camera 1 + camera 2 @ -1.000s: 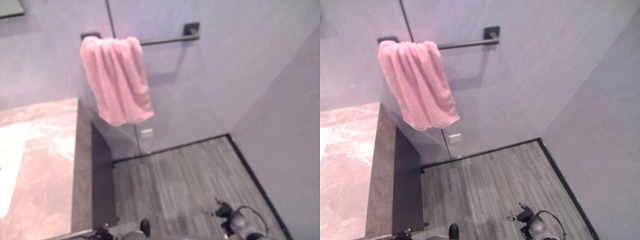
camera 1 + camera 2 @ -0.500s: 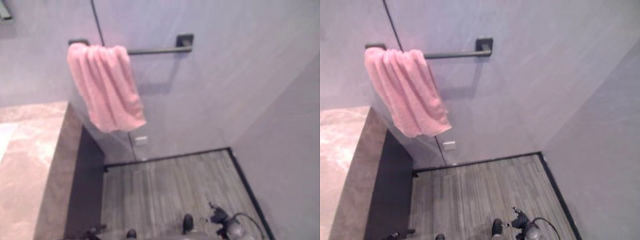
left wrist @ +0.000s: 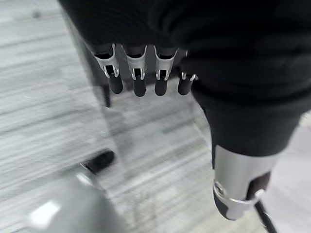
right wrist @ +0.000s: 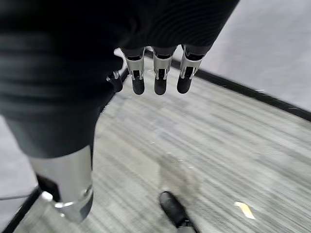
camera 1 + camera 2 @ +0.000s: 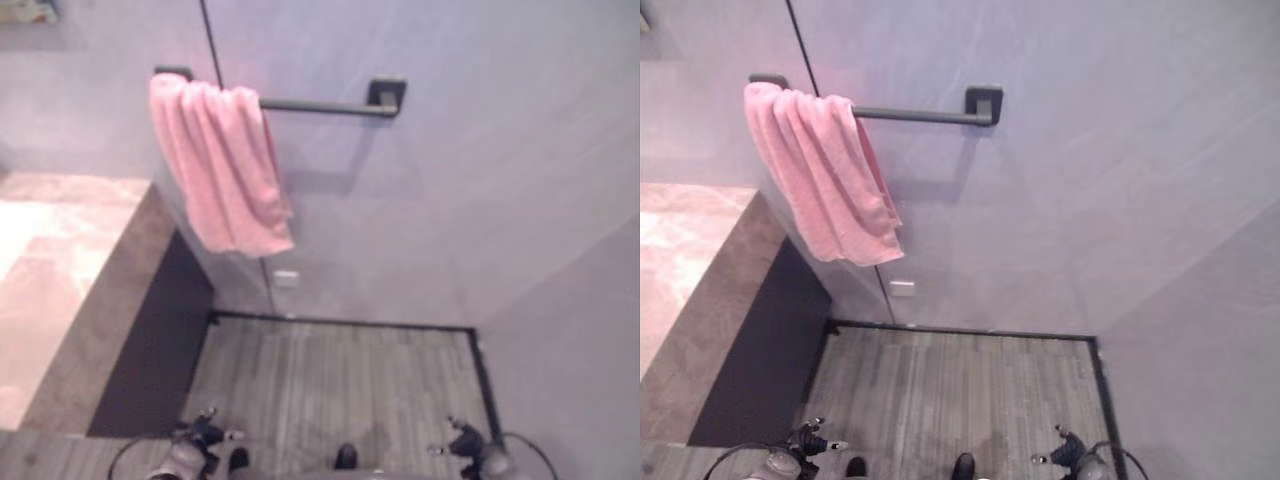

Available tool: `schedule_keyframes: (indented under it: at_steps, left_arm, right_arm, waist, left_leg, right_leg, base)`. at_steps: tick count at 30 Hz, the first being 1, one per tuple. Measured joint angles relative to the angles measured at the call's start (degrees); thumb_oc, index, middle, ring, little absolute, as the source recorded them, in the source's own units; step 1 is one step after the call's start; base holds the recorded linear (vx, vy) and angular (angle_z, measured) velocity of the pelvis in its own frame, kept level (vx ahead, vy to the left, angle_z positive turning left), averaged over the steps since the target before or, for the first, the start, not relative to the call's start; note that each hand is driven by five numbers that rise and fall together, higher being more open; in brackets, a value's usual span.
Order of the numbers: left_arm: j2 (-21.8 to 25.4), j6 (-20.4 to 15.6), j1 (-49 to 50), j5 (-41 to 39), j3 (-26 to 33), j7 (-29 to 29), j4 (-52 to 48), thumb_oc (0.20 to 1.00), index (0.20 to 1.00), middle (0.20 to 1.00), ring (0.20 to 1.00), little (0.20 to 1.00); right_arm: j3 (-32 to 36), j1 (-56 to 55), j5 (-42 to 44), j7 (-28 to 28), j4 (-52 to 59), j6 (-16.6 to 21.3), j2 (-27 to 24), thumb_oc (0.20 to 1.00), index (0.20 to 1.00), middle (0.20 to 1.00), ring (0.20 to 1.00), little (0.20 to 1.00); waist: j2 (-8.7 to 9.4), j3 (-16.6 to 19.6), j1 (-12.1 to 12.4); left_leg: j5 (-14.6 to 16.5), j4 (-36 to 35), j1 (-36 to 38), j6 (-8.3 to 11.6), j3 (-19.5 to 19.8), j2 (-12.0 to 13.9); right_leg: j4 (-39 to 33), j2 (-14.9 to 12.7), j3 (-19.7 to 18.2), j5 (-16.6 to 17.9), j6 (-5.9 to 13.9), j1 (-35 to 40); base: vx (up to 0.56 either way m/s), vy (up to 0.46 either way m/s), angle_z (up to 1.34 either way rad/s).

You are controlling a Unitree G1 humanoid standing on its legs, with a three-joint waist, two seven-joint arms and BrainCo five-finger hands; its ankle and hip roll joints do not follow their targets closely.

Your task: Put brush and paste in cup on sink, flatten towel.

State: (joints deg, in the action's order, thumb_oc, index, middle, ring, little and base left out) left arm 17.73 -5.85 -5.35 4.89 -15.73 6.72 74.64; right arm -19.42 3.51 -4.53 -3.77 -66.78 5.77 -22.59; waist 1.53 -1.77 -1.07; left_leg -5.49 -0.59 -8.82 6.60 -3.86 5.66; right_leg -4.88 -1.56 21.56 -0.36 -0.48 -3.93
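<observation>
Both hands, left hand and right hand, have come into view low and empty with fingers relaxed, so flattening the bunched pink towel on its bar means reaching up.

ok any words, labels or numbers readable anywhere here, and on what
None can be read.
The pink towel, the dark rail and the wall show no print.
The small pale plate low on the wall is too small to tell whether it bears any.
Left hand and right hand carry no legible marks.
</observation>
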Motion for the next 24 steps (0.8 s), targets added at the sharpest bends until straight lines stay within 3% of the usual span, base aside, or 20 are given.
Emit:
schedule_keyframes:
  at_steps: [5, 8, 11, 17, 22, 24]
  left_arm:
    - [0.6, 0.0, 1.8, 0.0, 0.2, 0.3, 0.0, 1.0, 1.0, 1.0, 1.0, 1.0]
    - [0.6, 0.0, 2.2, 0.0, 0.8, 0.0, 0.9, 1.0, 1.0, 1.0, 1.0, 1.0]
    - [1.3, 0.0, 2.0, 0.0, 1.1, -0.3, 0.9, 1.0, 1.0, 1.0, 1.0, 1.0]
    - [3.2, 0.0, 1.9, 0.1, 0.7, -0.4, 0.7, 1.0, 1.0, 1.0, 1.0, 1.0]
    - [3.3, -0.3, 3.4, 0.3, -0.3, -0.2, -2.2, 1.0, 1.0, 1.0, 1.0, 1.0]
    - [3.1, -1.0, 3.7, 0.8, -2.5, 0.0, -5.3, 1.0, 1.0, 1.0, 1.0, 1.0]
  right_arm:
    - [0.4, 0.4, 0.0, -0.7, 0.1, -0.1, 0.0, 1.0, 1.0, 1.0, 1.0, 1.0]
    - [1.7, 0.3, 0.0, -0.7, 0.4, -0.3, 0.7, 1.0, 1.0, 1.0, 1.0, 1.0]
    - [2.7, -0.2, -0.1, -0.7, 0.6, -0.4, 2.5, 1.0, 1.0, 1.0, 1.0, 1.0]
    - [1.1, -2.2, -2.2, 0.0, 0.6, -0.6, 4.8, 1.0, 1.0, 1.0, 1.0, 1.0]
    - [1.8, -2.3, -2.0, -0.1, 1.2, -0.5, 4.6, 1.0, 1.0, 1.0, 1.0, 1.0]
    - [4.7, -3.1, 0.6, -0.2, 4.1, 0.0, 4.4, 1.0, 1.0, 1.0, 1.0, 1.0]
  waist:
    - [0.47, -0.5, -0.1]
    - [1.37, -1.3, -0.4]
    - [1.38, -1.0, -0.4]
    - [1.62, -0.4, -0.2]
    - [1.06, 0.1, 0.4]
    - [0.2, -0.2, 0.1]
  left_leg:
    - [1.5, -5.4, 3.8, -2.4, -0.3, -0.3]
    - [4.0, -5.2, 6.9, -4.12, -0.6, -1.4]
    - [5.4, -5.1, 8.6, -5.38, -2.5, -3.2]
    - [6.3, -5.1, 8.9, -7.55, -4.9, -5.9]
    - [6.6, -5.1, 9.4, -8.48, -6.5, -6.2]
    - [7.0, -5.1, 10.2, -9.46, -6.8, -6.7]
  right_leg:
    - [0.5, 1.7, -0.9, 0.3, -0.43, 0.3]
    - [1.7, 0.7, -3.6, 0.2, -0.33, 1.7]
    - [3.9, -1.5, -6.1, -0.4, 1.28, 1.3]
    - [4.9, -4.0, -8.7, 0.7, 3.21, -0.1]
    - [8.4, -4.7, -10.0, 1.1, 3.93, -2.0]
    - [13.4, -4.9, -10.8, 1.5, 4.66, -4.0]
  base:
    - [0.15, 0.186, -0.18]
    - [0.12, 0.232, -0.32]
    - [0.1, 0.218, -0.3]
    - [0.05, 0.146, -0.22]
    - [0.03, 0.159, -0.15]
    - [0.01, 0.221, -0.19]
